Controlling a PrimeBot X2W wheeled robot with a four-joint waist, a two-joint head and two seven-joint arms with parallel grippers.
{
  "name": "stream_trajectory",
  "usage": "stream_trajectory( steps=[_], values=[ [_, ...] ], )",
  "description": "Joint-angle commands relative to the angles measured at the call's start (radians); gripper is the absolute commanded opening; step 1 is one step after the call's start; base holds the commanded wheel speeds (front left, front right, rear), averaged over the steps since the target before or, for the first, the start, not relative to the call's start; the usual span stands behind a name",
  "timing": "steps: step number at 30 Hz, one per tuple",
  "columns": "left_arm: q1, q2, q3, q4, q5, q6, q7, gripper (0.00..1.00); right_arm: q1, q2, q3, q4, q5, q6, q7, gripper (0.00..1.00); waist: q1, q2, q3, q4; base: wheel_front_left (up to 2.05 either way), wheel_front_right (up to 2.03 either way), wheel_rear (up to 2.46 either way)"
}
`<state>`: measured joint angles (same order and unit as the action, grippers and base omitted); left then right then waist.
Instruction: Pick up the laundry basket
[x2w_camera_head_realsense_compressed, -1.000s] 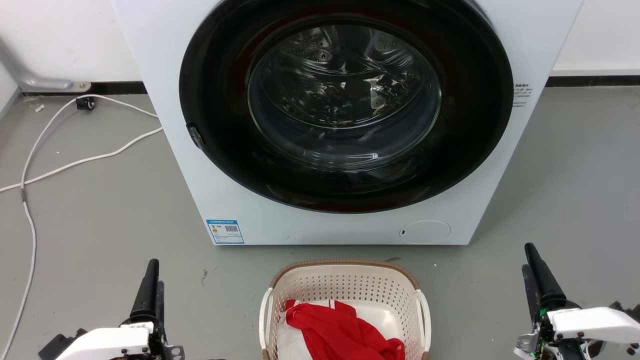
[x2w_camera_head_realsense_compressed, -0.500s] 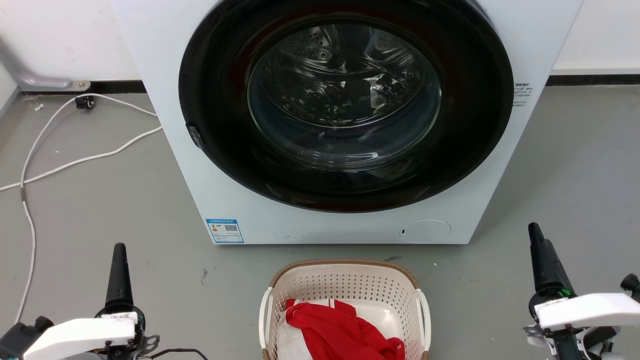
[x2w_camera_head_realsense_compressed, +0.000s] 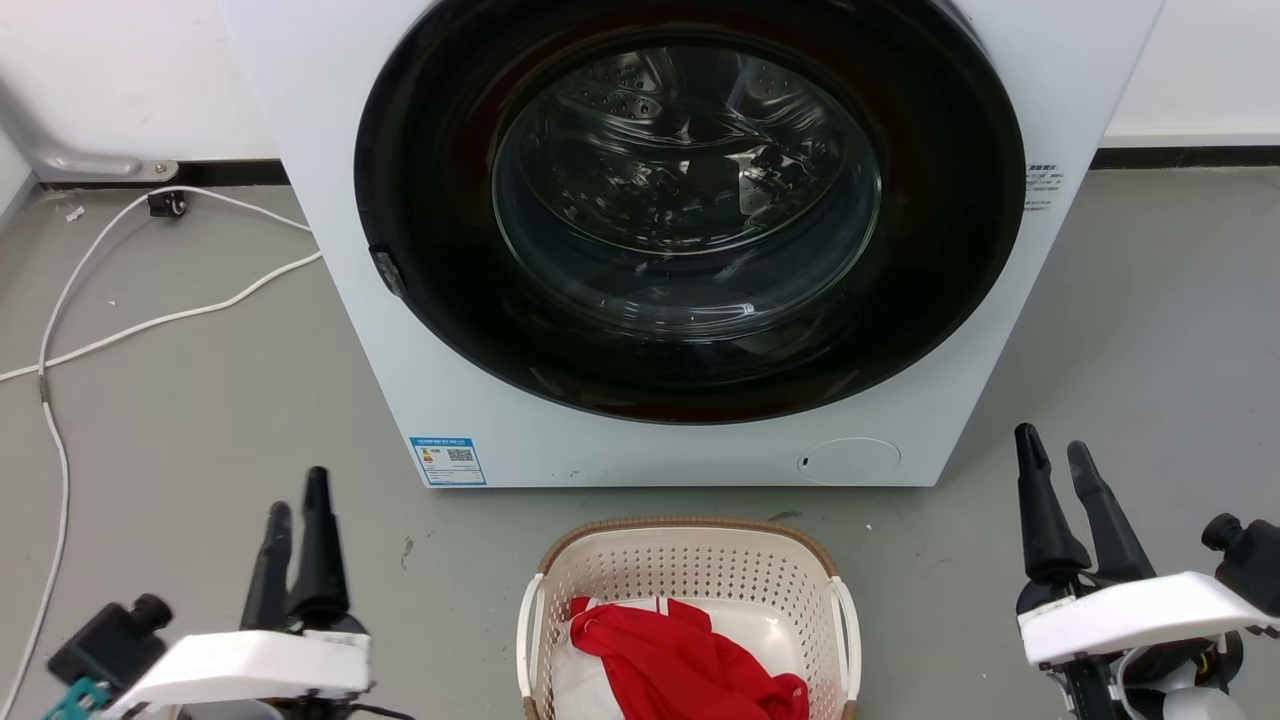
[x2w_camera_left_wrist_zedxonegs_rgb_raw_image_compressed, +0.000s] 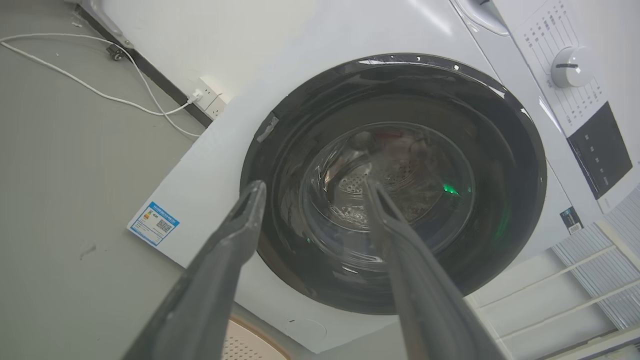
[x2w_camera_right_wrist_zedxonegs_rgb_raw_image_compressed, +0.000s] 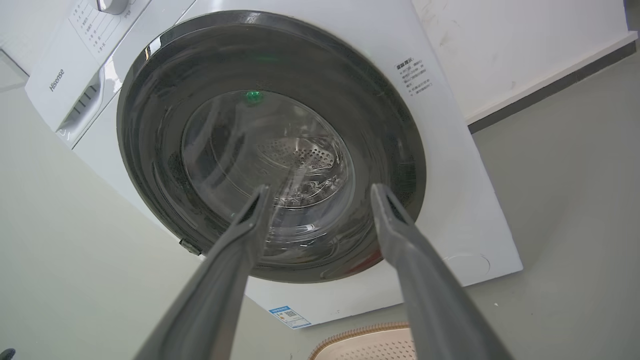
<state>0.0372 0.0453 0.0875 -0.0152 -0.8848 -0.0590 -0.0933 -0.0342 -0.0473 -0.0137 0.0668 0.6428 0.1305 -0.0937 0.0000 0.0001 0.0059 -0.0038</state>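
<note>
Our left gripper (x2w_camera_head_realsense_compressed: 298, 497) and right gripper (x2w_camera_head_realsense_compressed: 1052, 442) hang with fingers apart, empty, well out to either side of the laundry basket (x2w_camera_head_realsense_compressed: 690, 572). We see the basket on the grey floor (x2w_camera_head_realsense_compressed: 200, 420), just in front of the washing machine (x2w_camera_head_realsense_compressed: 640, 455) (its door closed), with a red garment (x2w_camera_head_realsense_compressed: 690, 660) lying inside.

The head view looks forward and down from above onto the floor (x2w_camera_head_realsense_compressed: 150, 420) and the front of the washing machine (x2w_camera_head_realsense_compressed: 370, 330). The 2 wrist views sit low and close, tilted upward. One looks past the left gripper (x2w_camera_left_wrist_zedxonegs_rgb_raw_image_compressed: 315, 187) from the robot's left, the other past the right gripper (x2w_camera_right_wrist_zedxonegs_rgb_raw_image_compressed: 320, 191) from its right. All 3 share the round door (x2w_camera_head_realsense_compressed: 690, 200), and the laundry basket (x2w_camera_head_realsense_compressed: 690, 575) sits at each view's bottom edge.
</note>
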Motion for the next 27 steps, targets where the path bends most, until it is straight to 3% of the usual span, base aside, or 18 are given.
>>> stream_trajectory(
  steps=[1,19,27],
  values=[
    [-0.002,0.004,-0.007,-0.021,0.025,-0.004,-0.009,1.0,0.001,-0.004,0.004,-0.019,-0.024,0.0,-0.009,1.0,0.0,-0.0001,0.0,0.0,0.0,0.0,0.0],
    [0.029,0.007,-0.167,-0.067,0.412,-0.011,-0.06,1.0,0.031,-0.004,0.024,0.014,-0.264,0.0,-0.06,1.0,0.0,-0.0001,-0.006,-0.004,0.0,0.0,0.0],
    [0.036,0.032,-0.228,-0.057,0.518,0.023,-0.08,1.0,0.037,-0.004,0.014,0.051,-0.358,0.0,-0.079,1.0,0.0,-0.0001,-0.01,-0.006,0.0,0.0,0.0]
  ],
)
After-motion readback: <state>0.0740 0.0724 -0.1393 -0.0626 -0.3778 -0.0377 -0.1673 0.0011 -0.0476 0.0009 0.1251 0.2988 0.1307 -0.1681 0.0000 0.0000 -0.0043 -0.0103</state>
